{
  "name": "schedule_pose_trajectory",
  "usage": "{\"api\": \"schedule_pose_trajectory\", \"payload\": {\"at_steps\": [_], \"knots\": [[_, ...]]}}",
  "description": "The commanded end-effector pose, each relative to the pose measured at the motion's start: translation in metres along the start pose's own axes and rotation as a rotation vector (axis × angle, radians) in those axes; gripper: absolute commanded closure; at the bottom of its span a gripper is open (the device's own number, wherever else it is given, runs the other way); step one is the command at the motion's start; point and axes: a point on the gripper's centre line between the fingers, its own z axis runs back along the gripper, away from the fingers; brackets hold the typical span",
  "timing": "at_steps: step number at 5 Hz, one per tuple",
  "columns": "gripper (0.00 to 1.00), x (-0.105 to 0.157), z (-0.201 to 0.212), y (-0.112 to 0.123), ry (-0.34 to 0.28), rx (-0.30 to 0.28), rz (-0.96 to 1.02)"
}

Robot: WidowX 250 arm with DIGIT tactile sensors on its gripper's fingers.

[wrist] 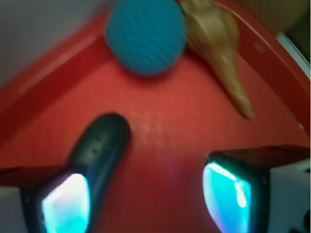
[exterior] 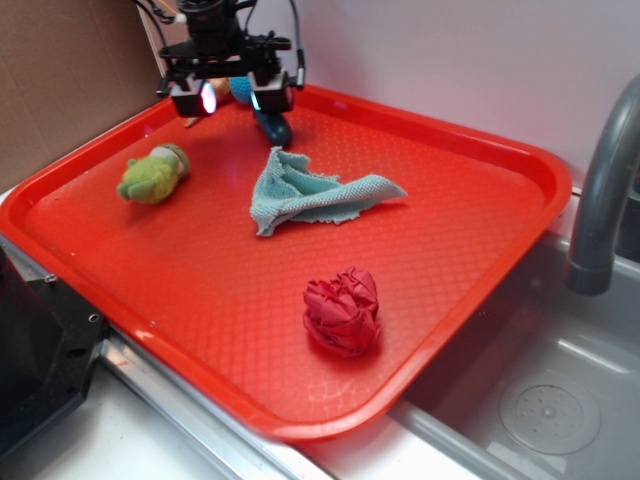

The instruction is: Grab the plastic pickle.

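Currently in approach: gripper (wrist: pixel 150 194), jaws open and empty, hovers at the tray's (exterior: pixel 480 170) far left corner, plastic pickle (wrist: pixel 99 150) beside one fingertip, so next move likely needs recentering before closing.

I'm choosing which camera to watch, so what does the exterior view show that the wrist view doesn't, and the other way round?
Only the exterior view shows the plush toy, the teal cloth, the crumpled red cloth, the sink and the faucet. Only the wrist view clearly shows the tan seashell beside the blue ball. Both show the red tray, the open claw and the plastic pickle beside one finger.
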Motion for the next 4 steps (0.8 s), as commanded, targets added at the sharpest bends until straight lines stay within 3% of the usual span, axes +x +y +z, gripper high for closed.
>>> {"api": "schedule_pose_trajectory", "payload": {"at_steps": [1,2,3,4], "knots": [[0.00,-0.001,-0.006,-0.008,0.026,0.034,-0.004],[0.00,-0.010,-0.008,-0.007,0.048,0.036,-0.010],[0.54,-0.026,-0.013,-0.003,0.094,0.017,-0.026],[1.00,-0.037,0.007,0.005,0.066,-0.044,-0.142]]}}
